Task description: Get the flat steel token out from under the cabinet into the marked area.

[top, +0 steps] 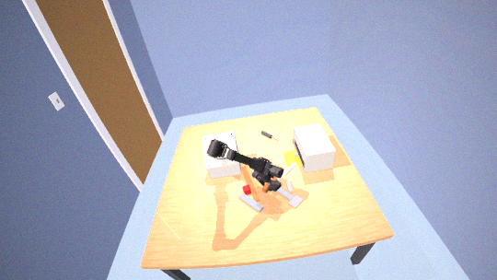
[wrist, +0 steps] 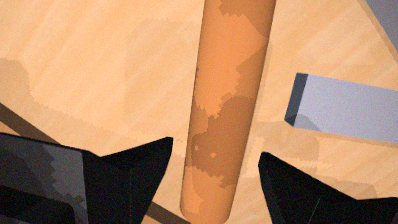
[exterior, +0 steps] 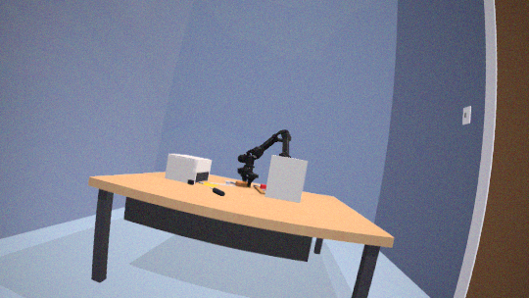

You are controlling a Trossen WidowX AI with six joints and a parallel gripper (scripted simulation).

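My gripper point(top: 270, 185) point(exterior: 249, 183) point(wrist: 216, 151) is open, low over the table. Its fingers stand on either side of an orange handle point(wrist: 220, 100) point(exterior: 242, 183), with a gap on each side in the wrist view. The handle belongs to a tool with a flat grey blade point(top: 295, 201) lying on the table. The white cabinet point(top: 317, 145) point(exterior: 181, 168) stands at the right in the top view, its dark slotted side facing the yellow marked area point(top: 290, 159) point(exterior: 210, 184). A small pale spot shows by the cabinet's slotted side; I cannot tell whether it is the token.
A second white box point(top: 225, 169) point(exterior: 286, 178) stands beside the arm. A wooden stick point(top: 250, 185), a red block point(top: 247, 189) and a grey bar point(top: 251, 203) lie near the gripper. A pale strip point(top: 288, 170) and a short pale bar point(top: 289, 186) lie nearer the cabinet. A dark-handled screwdriver point(top: 267, 134) point(exterior: 218, 191) lies apart.
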